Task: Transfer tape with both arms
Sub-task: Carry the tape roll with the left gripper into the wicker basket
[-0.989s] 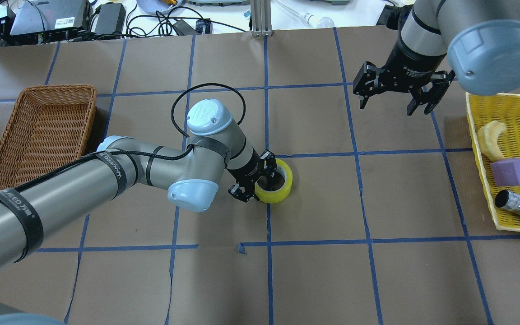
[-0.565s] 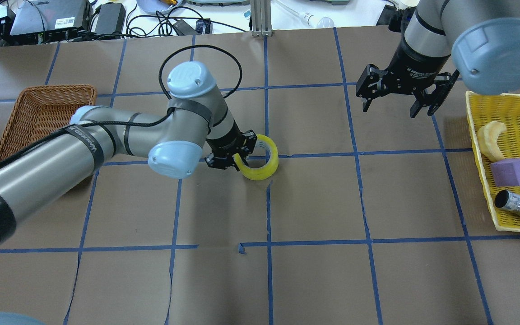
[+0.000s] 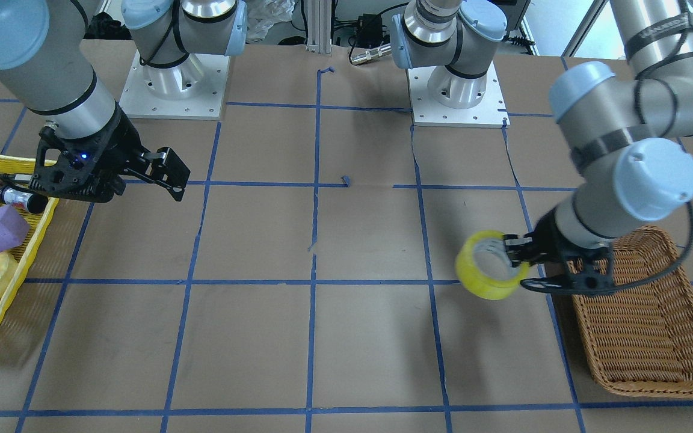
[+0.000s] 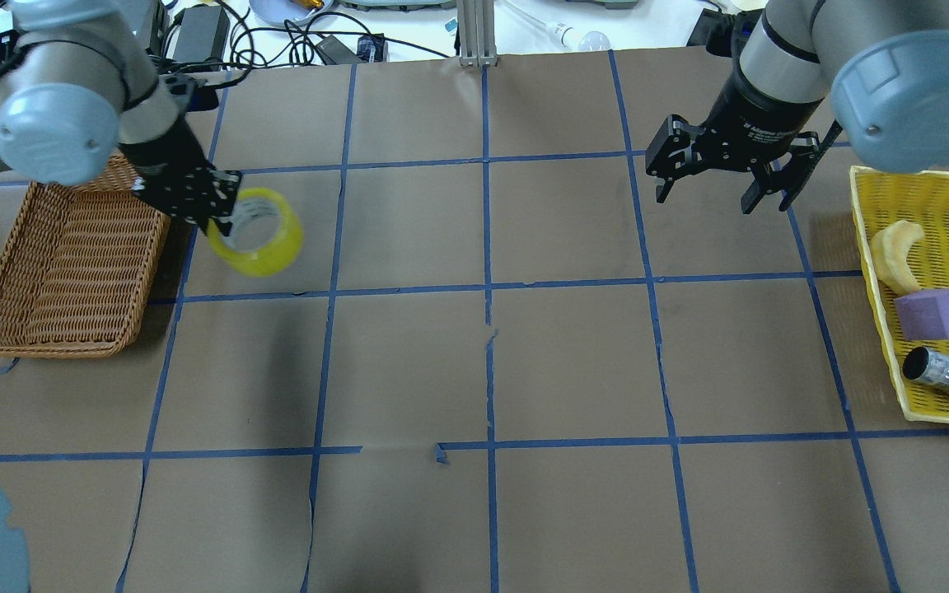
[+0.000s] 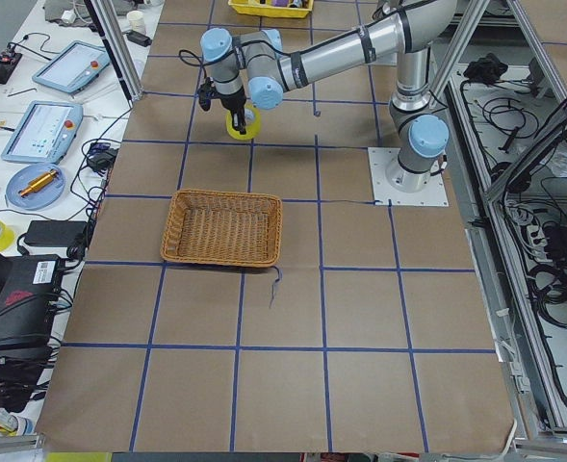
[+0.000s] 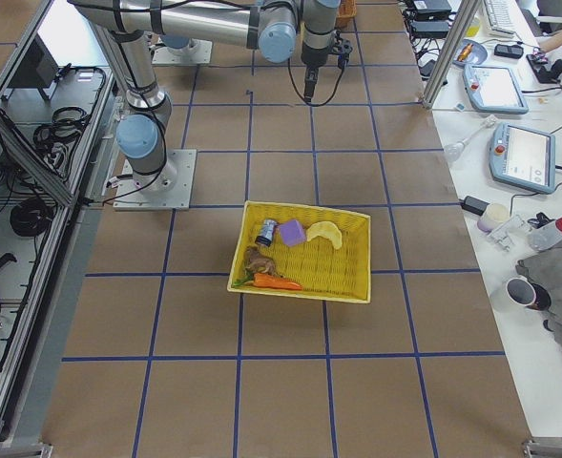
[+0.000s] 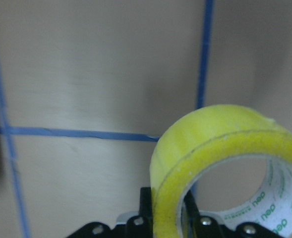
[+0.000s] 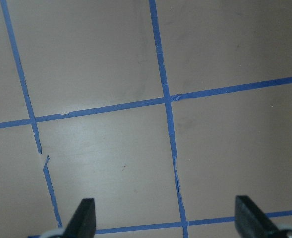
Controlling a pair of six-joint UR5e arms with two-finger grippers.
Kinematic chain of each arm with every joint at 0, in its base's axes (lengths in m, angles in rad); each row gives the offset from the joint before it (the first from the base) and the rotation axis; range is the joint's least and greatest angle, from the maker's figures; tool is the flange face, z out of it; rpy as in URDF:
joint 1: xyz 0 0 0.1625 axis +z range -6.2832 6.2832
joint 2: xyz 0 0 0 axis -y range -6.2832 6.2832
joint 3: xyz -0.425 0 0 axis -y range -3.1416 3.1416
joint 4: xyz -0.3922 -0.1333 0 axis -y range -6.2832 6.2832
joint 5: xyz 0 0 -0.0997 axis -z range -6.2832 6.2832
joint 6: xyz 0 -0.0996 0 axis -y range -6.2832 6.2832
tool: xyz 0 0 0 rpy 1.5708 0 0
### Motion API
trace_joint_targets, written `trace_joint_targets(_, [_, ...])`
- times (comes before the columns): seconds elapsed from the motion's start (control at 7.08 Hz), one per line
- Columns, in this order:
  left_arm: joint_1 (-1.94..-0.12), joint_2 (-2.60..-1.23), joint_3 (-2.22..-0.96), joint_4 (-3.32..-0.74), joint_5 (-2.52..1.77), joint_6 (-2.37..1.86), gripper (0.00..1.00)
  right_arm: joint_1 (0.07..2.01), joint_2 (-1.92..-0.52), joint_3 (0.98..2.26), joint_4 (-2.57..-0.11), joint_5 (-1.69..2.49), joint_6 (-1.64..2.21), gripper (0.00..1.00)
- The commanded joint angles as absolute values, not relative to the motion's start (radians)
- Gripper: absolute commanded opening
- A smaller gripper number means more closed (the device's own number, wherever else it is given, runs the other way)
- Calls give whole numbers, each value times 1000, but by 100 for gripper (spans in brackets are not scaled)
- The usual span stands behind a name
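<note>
The yellow tape roll (image 4: 260,235) with its white core hangs in the air, held by my left gripper (image 4: 223,221), which is shut on the roll's wall just right of the brown wicker basket (image 4: 71,263). It shows in the front view (image 3: 489,266), in the left wrist view (image 7: 220,168) and in the exterior left view (image 5: 244,122). My right gripper (image 4: 726,185) is open and empty, high over the table's far right, left of the yellow basket (image 4: 927,206). In the right wrist view its fingertips (image 8: 86,218) stand wide apart over bare paper.
The yellow basket holds a pale banana (image 4: 896,254), a purple cube (image 4: 934,313) and a small dark bottle (image 4: 944,372). The table is brown paper with blue tape lines (image 4: 487,288). Cables and devices lie along the far edge (image 4: 194,33).
My left arm has lifted the tape off the table's middle and swung it left and away to beside the wicker basket. The right gripper has hardly moved.
</note>
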State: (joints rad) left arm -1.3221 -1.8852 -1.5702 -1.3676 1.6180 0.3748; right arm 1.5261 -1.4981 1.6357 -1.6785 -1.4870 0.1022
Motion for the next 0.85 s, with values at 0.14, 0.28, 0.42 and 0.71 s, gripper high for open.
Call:
trace_joint_targets(0.14, [-1082, -1977, -1510, -1172, 1750, 779, 0, 1542, -1528, 1618, -1677, -1522, 94, 100])
trace_joint_targets(0.28, [-1022, -2020, -1505, -1123, 1720, 791, 0, 1557, -1543, 1624, -1677, -1551, 91, 100])
trace_joint_targets(0.42, [-1000, -2054, -1512, -1121, 1706, 790, 0, 1583, -1543, 1620, -1680, -1569, 89, 100])
trace_joint_targets(0.71, [-1026, -2022, -1508, -1134, 1707, 781, 90, 1585, -1543, 1620, -1680, -1571, 81, 100])
